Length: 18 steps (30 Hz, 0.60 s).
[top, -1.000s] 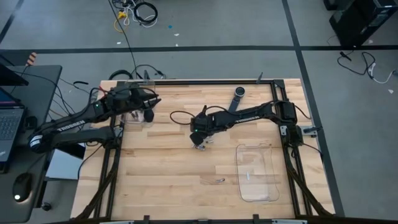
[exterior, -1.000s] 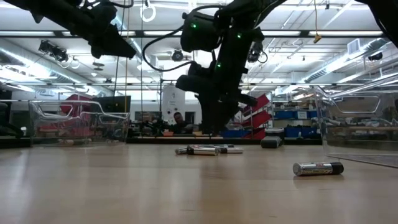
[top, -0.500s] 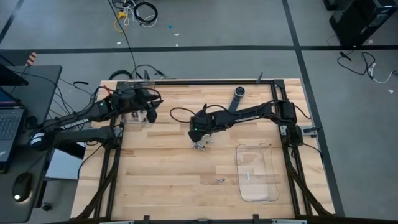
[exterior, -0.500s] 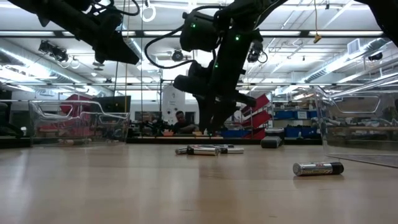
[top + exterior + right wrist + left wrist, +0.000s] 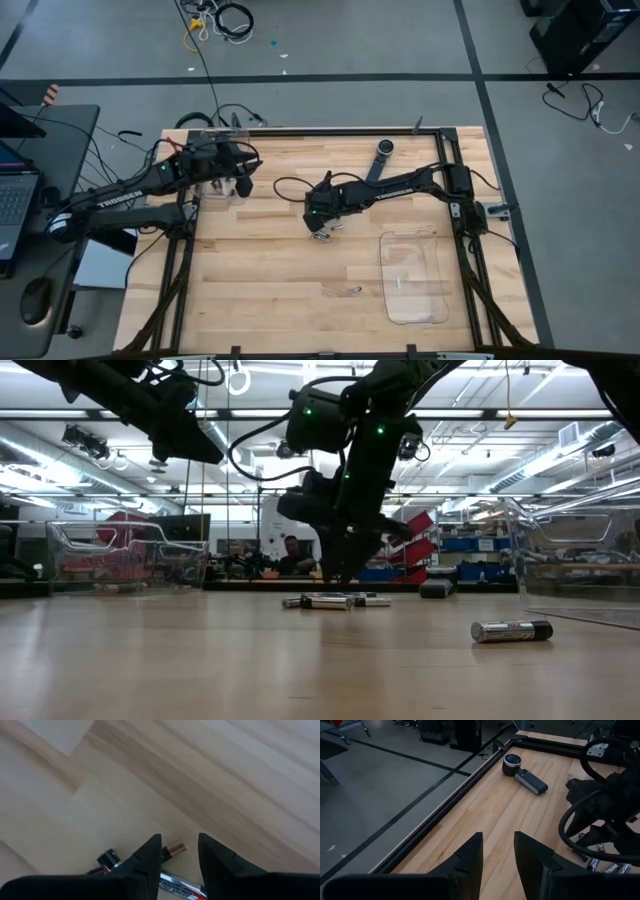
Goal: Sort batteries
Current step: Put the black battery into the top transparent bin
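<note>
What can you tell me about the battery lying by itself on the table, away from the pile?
The lone battery is a small cylinder lying flat on its side on the wooden table. Its body looks silvery and metallic with faint print, and one end is dark. Nothing touches it except the tabletop. It rests apart from the pile of batteries and close to the clear plastic bin.

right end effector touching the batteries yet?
Cannot tell. Right wrist view shows the right end effector open directly over the batteries; its fingertips hide any contact or gap.
</note>
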Each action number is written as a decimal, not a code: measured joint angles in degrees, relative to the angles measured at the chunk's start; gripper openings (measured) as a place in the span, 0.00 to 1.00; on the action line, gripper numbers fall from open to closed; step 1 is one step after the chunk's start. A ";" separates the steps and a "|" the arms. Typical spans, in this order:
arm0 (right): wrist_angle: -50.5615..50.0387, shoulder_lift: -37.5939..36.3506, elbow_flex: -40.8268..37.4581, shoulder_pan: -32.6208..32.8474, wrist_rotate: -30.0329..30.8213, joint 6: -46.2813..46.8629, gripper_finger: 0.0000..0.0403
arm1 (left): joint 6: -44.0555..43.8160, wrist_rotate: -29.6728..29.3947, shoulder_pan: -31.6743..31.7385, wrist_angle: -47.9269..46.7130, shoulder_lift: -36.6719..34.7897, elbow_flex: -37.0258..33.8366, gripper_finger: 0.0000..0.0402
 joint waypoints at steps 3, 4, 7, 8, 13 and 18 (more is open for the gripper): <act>0.09 0.00 -0.01 0.47 0.20 0.53 0.28 | 0.00 0.00 0.00 -0.02 0.00 0.00 0.28; 0.10 0.00 -0.01 0.64 0.25 0.53 0.28 | 0.00 0.00 0.00 -0.06 0.00 0.00 0.28; 0.05 0.00 -0.01 1.10 1.01 1.09 0.28 | 0.02 0.00 0.00 -0.07 0.00 0.00 0.28; 0.07 0.00 -0.01 1.25 1.63 1.50 0.28 | 0.00 0.00 0.00 -0.07 0.00 0.00 0.28; 0.29 0.00 -0.13 1.50 2.51 1.72 0.28 | 0.02 0.00 0.00 -0.15 0.00 0.00 0.28; 1.31 -0.04 -2.03 1.57 2.98 1.32 0.28 | 0.02 0.00 0.00 -0.15 0.00 0.00 0.28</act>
